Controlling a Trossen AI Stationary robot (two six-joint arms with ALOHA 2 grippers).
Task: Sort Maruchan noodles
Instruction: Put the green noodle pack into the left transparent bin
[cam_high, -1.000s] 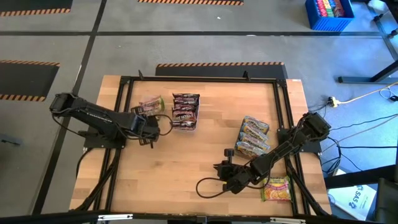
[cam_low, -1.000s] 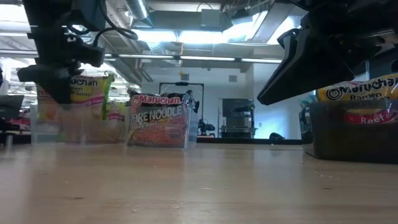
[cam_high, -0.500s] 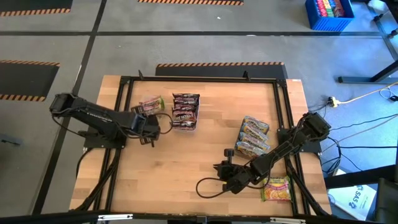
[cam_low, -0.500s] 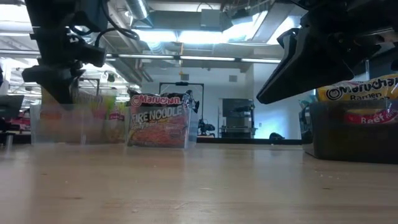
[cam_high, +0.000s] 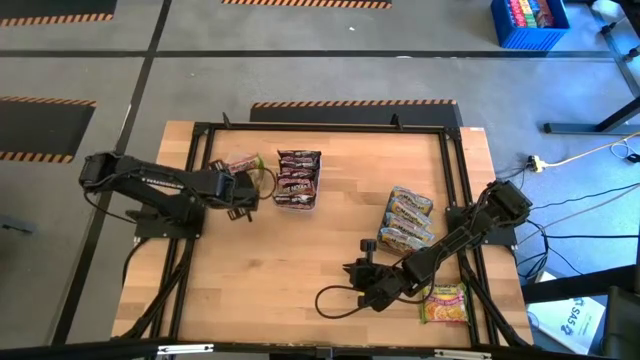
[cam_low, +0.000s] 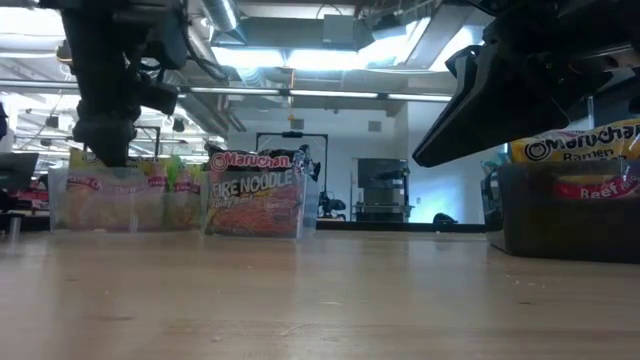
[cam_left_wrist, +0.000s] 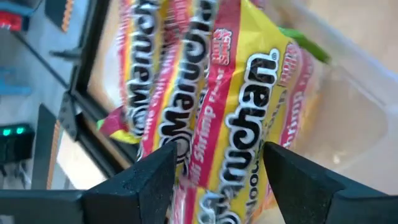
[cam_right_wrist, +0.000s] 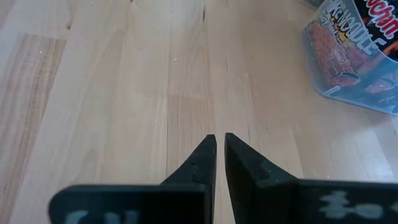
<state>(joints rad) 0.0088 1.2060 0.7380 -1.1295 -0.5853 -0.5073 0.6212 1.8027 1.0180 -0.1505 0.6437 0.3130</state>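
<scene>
Hovering over the clear bin (cam_high: 243, 166) at the back left of the counter (cam_high: 320, 260), the left claw (cam_left_wrist: 214, 171) has its fingers apart, with nothing between them. Yellow-pink Maruchan packets (cam_left_wrist: 236, 106) stand on edge in that bin, just below the fingers. Beside it, a second bin (cam_high: 298, 178) holds dark maroon Fire Noodle packets (cam_low: 256, 190). At the right side, more packets (cam_high: 407, 220) lie stacked together, and one yellow packet (cam_high: 445, 303) lies alone near the front right corner. The right claw (cam_right_wrist: 220, 158) rests low over the bare wood near the front, its fingers together and holding nothing.
</scene>
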